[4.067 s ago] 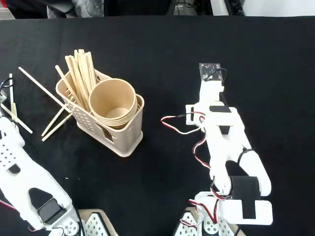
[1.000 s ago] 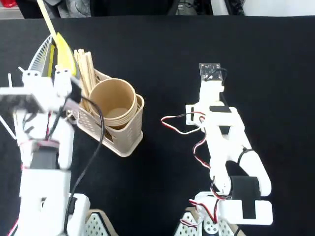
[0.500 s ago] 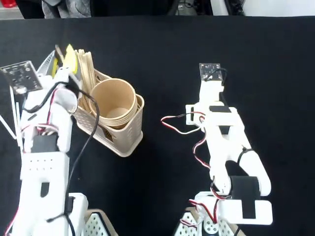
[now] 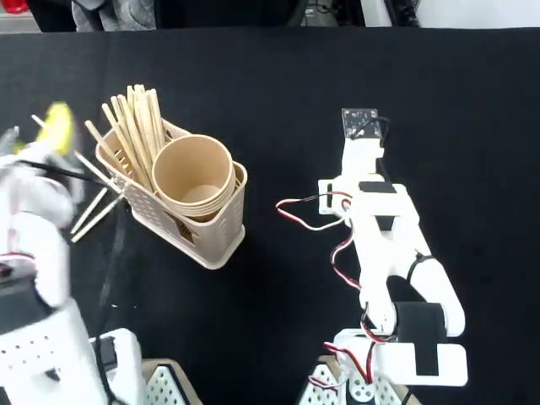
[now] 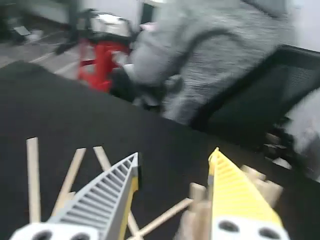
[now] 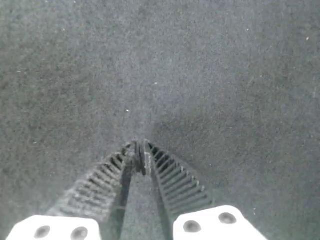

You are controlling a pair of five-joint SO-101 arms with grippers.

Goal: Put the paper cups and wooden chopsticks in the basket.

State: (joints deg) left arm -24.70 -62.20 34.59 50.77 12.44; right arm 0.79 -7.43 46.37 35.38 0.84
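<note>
Basket: a beige perforated plastic basket (image 4: 215, 232) stands on the black surface (image 4: 278, 76), at about 9 o'clock from the middle of the high view, set corner-on.
Cups: a nested stack of tan paper cups (image 4: 192, 173) sits upright inside the basket, mouth up, filling its 4 o'clock end.
Chopsticks in the basket: a bundle of pale wooden chopsticks (image 4: 135, 118) stands in the basket's 10 o'clock end, just beside the cups. Their tops fan out above the rim toward 12 o'clock.
Chopsticks outside: a few loose wooden chopsticks (image 4: 94, 215) lie flat on the surface at 9 o'clock of the basket, crossing one another, with their near ends close to its wall.
Left pincer: the left pincer (image 5: 175, 155) is released. Its grey finger (image 5: 100, 200) and yellow finger (image 5: 235, 195) are spread well apart with nothing between them, and it hangs over the loose chopsticks.
Left arm: the white left arm (image 4: 34, 245) is blurred at the 9 o'clock edge of the high view.
Right pincer: the right pincer (image 6: 137, 152) is clenched, its tips touching and holding nothing, low over bare surface.
Right arm: the white right arm (image 4: 384, 245) is folded at 3 o'clock of the basket, well apart from it, with its tip toward 12 o'clock.
</note>
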